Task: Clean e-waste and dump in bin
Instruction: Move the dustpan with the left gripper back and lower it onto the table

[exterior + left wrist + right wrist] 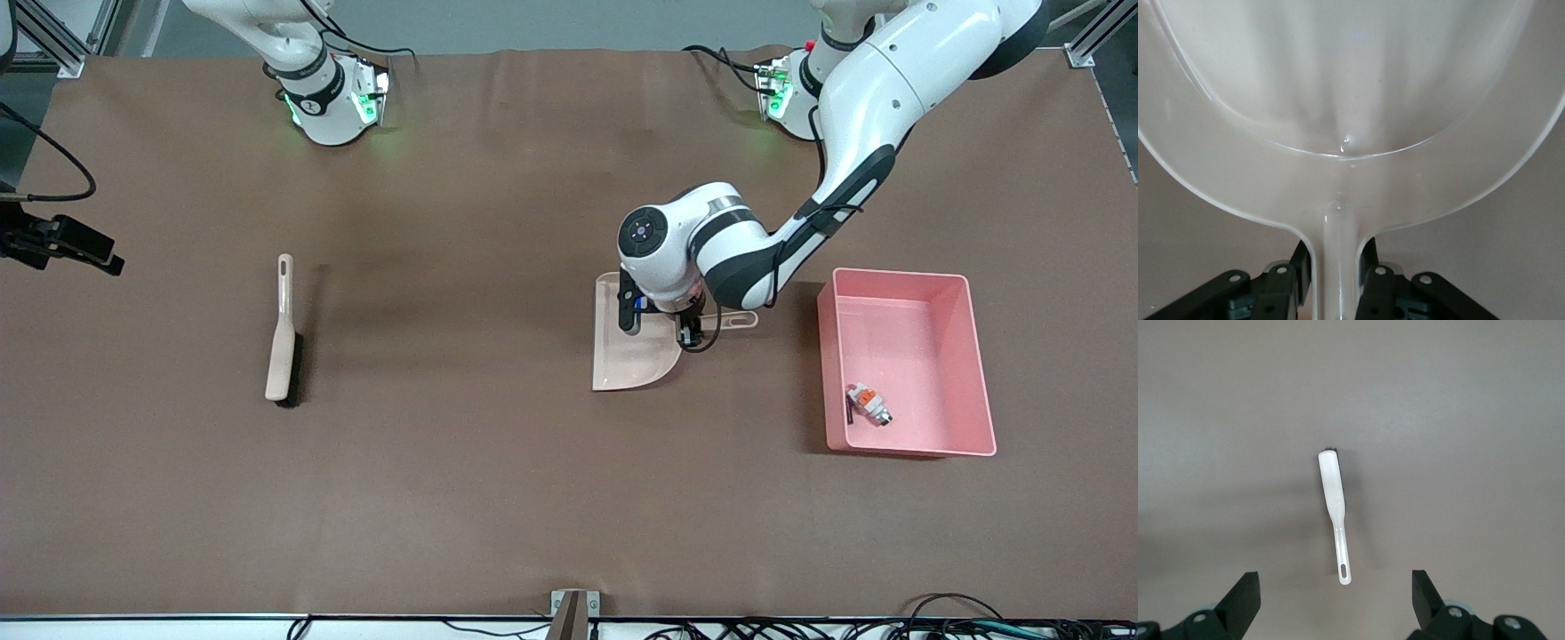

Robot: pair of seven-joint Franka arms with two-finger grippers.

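Emptying step apparently done: e-waste (869, 404) lying in the pink bin (978, 373), toward the left arm's end of the table from the left claw (686, 336). Left claw clenched on the handle of the dustpan (627, 347), pan resting on the table, its long axis running from handle out to open lip. Next move likely: releasing the dustpan. Right claw (1335, 600) released, waiting high over the brush (283, 333).

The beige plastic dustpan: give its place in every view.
Front view: beige plastic dustpan on the table beside the pink rectangular bin, under the left tool.
Left wrist view: fills the picture.
Right wrist view: absent.
Shared landmark: brown table covering.
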